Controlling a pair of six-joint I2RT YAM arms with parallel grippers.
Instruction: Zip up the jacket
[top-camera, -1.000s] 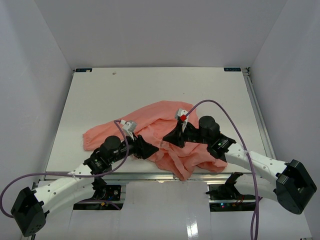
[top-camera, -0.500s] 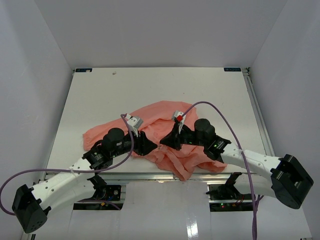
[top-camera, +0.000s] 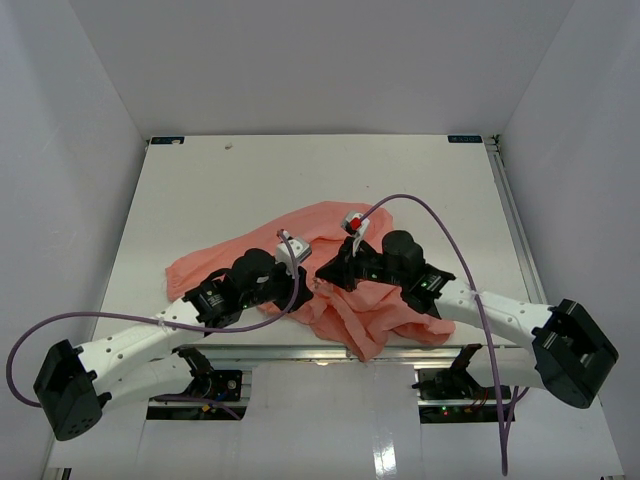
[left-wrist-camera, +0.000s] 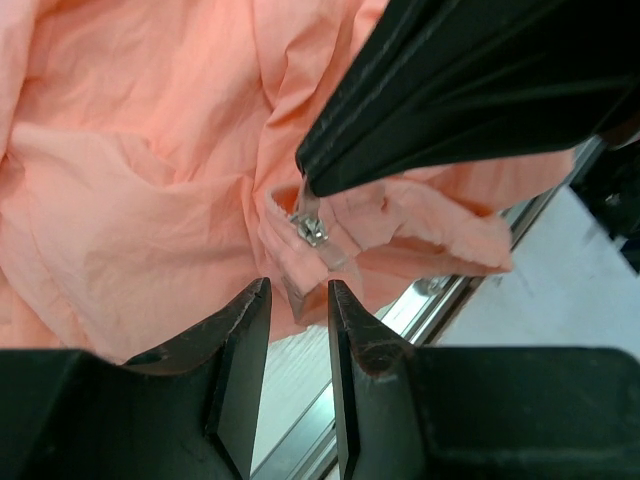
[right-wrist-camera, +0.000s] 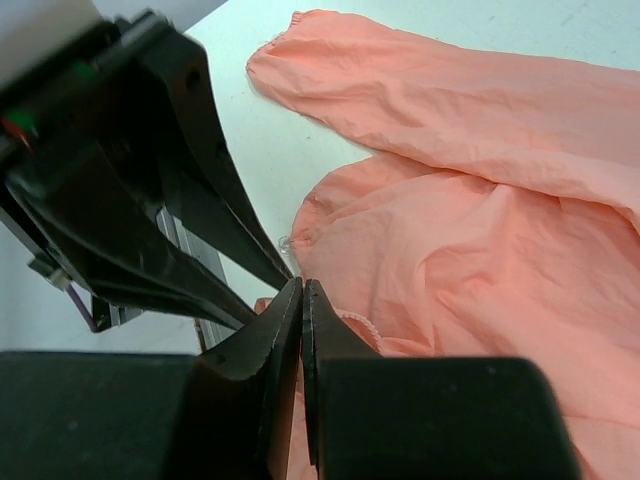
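The salmon-pink jacket (top-camera: 335, 232) lies crumpled on the white table (top-camera: 300, 180), near its front edge. My right gripper (top-camera: 322, 272) is shut on a small silver zipper slider (left-wrist-camera: 311, 229) at the jacket's front hem; its dark fingers (left-wrist-camera: 450, 90) fill the top right of the left wrist view. My left gripper (top-camera: 306, 287) is open by a narrow gap (left-wrist-camera: 298, 290), right below the slider, with a strip of pink hem (left-wrist-camera: 290, 265) just at its fingertips. In the right wrist view my right gripper (right-wrist-camera: 300, 285) is closed tight, with the jacket (right-wrist-camera: 480, 220) behind it.
The table's metal front rail (left-wrist-camera: 440, 300) runs in front of both grippers. The left gripper's fingers (right-wrist-camera: 200, 180) crowd the right wrist view on the left. White walls enclose the table on three sides. Purple cables (top-camera: 440, 215) loop over both arms.
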